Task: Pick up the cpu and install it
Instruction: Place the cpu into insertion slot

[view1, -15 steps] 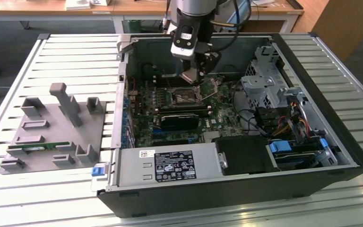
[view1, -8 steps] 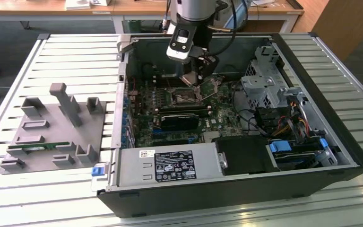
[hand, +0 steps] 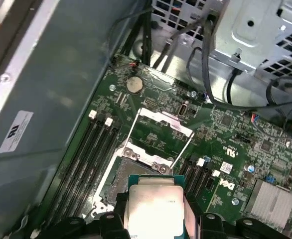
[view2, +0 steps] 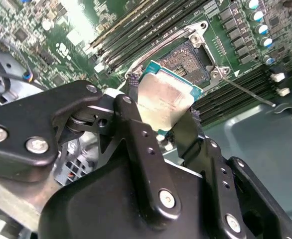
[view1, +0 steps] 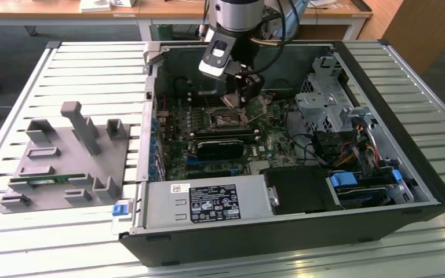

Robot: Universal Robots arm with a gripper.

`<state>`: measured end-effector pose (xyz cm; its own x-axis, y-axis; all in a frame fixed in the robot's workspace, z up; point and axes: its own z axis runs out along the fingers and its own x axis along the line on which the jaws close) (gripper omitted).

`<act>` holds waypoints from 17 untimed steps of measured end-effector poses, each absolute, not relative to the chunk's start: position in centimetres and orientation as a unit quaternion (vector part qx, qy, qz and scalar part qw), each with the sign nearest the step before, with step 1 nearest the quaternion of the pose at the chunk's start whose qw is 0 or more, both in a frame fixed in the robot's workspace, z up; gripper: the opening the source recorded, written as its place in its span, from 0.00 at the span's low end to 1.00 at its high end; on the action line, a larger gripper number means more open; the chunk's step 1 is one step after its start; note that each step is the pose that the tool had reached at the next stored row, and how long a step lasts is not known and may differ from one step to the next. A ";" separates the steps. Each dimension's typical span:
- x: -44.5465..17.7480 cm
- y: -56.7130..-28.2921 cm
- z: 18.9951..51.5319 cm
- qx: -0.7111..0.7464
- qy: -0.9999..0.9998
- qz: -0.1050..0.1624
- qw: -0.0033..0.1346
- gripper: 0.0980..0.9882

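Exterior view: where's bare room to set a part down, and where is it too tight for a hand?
Free: the slatted table beyond the grey fixture, and its near strip in front of the case. Crowded: inside the case, the socket by the cpu held in the fingers, and the cables at the exterior view's right.

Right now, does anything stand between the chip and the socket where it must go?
Nothing visible does. The claw holds the chip over the open socket, whose metal frame is swung back.
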<state>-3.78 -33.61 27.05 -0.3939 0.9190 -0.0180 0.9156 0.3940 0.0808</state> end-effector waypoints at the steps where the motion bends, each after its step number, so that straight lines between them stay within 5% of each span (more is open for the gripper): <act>1: -3.8 -33.6 26.9 0.556 0.830 0.028 0.030 0.48; 17: -3.8 -33.4 25.3 0.640 0.767 0.024 0.033 0.48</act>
